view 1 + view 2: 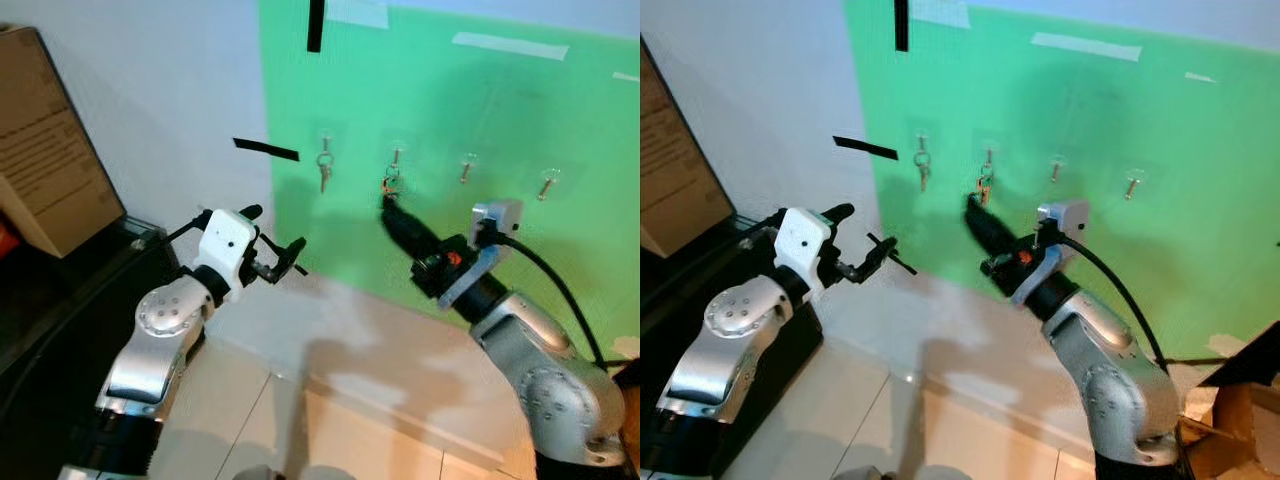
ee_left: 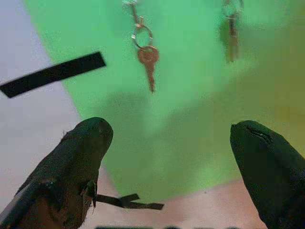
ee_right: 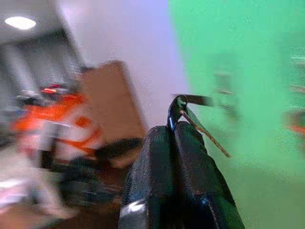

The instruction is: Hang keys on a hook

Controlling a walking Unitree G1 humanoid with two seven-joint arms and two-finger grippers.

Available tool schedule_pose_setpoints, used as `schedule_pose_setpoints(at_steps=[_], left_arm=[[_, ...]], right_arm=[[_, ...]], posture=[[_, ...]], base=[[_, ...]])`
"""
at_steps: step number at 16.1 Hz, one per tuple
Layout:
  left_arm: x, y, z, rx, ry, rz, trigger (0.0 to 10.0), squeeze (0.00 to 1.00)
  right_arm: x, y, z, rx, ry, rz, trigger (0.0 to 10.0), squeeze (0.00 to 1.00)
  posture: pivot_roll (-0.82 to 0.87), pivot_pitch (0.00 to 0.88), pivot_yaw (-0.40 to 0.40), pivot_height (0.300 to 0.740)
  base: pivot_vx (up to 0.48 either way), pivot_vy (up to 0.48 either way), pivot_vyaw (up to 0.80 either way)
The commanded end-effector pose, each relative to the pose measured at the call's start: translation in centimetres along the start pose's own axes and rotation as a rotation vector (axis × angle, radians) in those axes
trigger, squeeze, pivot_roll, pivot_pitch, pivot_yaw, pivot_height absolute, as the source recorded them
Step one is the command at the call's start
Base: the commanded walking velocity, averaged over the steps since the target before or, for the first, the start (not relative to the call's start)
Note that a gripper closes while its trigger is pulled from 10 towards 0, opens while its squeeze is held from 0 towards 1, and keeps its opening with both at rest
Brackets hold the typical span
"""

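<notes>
green wall sheet [image 1: 480, 250], black tape strip [image 1: 266, 149], brown box [image 1: 45, 140]

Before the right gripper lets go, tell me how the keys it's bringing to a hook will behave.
The keys hang from a ring, so they will probably swing on the hook once released. Being small metal, they look light and rigid. The right gripper pinches only a thin edge, so a slip seems possible.

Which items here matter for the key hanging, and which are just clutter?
In play:
- right end effector, shut on keys, with others already on the second hook
- two bare hooks beyond it
- first hook with a key already hanging

Lying about:
- left end effector, open
- cardboard box
- black tape strip
</notes>
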State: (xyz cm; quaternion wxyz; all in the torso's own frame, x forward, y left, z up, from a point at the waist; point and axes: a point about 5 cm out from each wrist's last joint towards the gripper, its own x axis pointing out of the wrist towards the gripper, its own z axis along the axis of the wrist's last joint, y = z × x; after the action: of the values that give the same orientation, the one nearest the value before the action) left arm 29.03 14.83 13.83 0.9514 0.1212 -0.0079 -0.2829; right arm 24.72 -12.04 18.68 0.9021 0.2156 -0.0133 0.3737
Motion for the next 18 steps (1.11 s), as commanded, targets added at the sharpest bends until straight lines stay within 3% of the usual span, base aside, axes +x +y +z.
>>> schedule_pose_setpoints(at_steps=[1,3,7,10,15,18], left_arm=[[-0.1,-0.1,0.3,0.008,-0.011,-0.015,10.0,0.0],[-0.1,-0.2,0.3,0.01,-0.011,-0.028,10.0,0.0],[-0.1,-0.4,0.7,0.01,-0.024,-0.074,10.0,0.0],[0.1,-0.9,2.1,-0.04,-0.085,-0.166,10.0,0.0],[-0.3,-2.3,2.0,-0.064,-0.057,-0.33,10.0,0.0],[-0.4,-2.5,1.9,-0.07,-0.052,-0.35,10.0,0.0]], right_arm=[[-0.4,0.6,0.4,0.036,-0.002,0.067,10.0,0.0],[-0.6,0.5,0.4,0.037,0.011,0.057,10.0,0.0],[-0.2,-2.6,0.3,0.069,-0.012,-0.208,10.0,0.0],[0.1,-3.0,1.0,0.085,-0.043,-0.233,10.0,0.0],[0.2,-5.1,2.0,0.124,-0.106,-0.372,10.0,0.0],[0.1,-5.9,2.2,0.158,-0.131,-0.417,10.0,0.0]], posture=[[-0.02,0.0,0.016,0.74],[-0.02,0.0,0.019,0.74],[-0.03,0.0,0.024,0.74],[-0.03,0.0,0.029,0.74],[-0.03,0.0,0.03,0.74],[-0.03,0.0,0.032,0.74]], base=[[0.0,0.0,0.0],[0.0,0.0,0.0],[0.0,0.0,0.0],[0.0,0.0,0.0],[0.0,0.0,0.0],[0.0,0.0,0.0]])
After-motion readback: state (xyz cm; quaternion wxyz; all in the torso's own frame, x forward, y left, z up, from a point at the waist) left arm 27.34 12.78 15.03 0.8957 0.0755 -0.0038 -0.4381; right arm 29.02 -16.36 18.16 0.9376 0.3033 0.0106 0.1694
